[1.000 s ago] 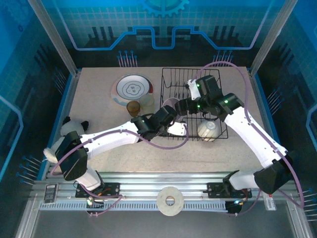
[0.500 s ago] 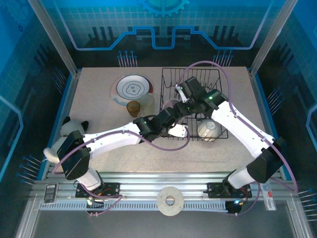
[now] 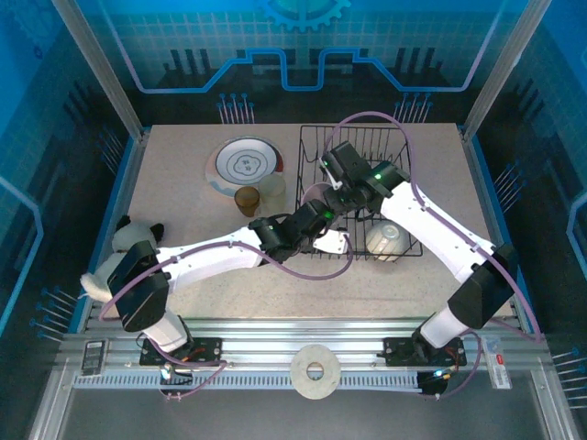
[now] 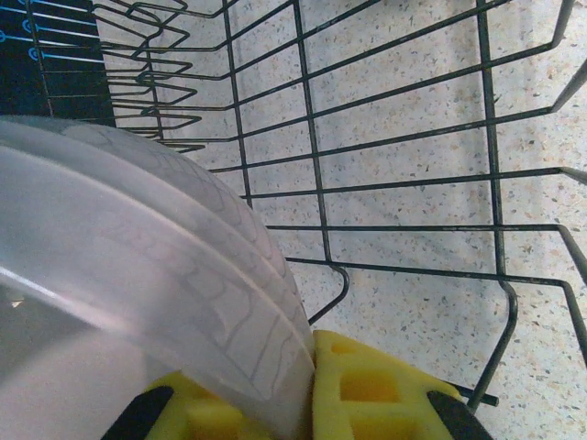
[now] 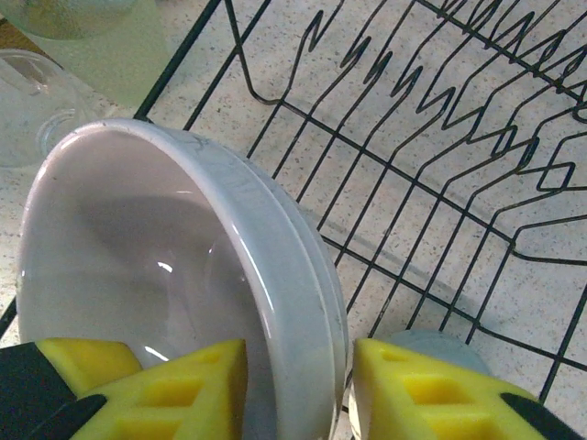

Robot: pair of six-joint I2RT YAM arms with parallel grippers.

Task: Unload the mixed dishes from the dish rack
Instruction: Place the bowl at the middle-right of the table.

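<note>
Currently, the right pincer (image 5: 298, 390) is closing on the rim of the lavender bowl (image 5: 174, 275). One yellow pad sits inside the bowl and the other against its outer wall, with a gap still visible on the inner face. The bowl is held tilted in the air above the 9 o'clock side of the dish rack (image 3: 303, 156).

Change: one second ago the right pincer was in about the same place, but wider open. It has since turned a little and closed in on this bowl. The grasp is therefore not yet made, and the bowl is held up above the rack by the left pincer.

The left pincer (image 4: 295, 396) remains clamped on the rim of the same lavender bowl (image 4: 119, 275), near the rack's 7 o'clock corner. Its position is unchanged over the same second. The wrist view shows rack wires just beyond the bowl.

Outward: a second pale bowl (image 3: 385, 240) rests in the rack's 5 o'clock corner. On the bench (image 3: 174, 211), at 9 to 10 o'clock of the rack, stand a patterned plate (image 3: 244, 165), a brown cup (image 3: 246, 200) and a pale tumbler (image 3: 271, 189), all already unloaded.

Consequence: the left arm now holds the bowl, and the right is closing on it too. Judged status: roughly half done. The arms cross closely at the rack's near-left corner, so the moves should be sequenced to avoid contact.
</note>
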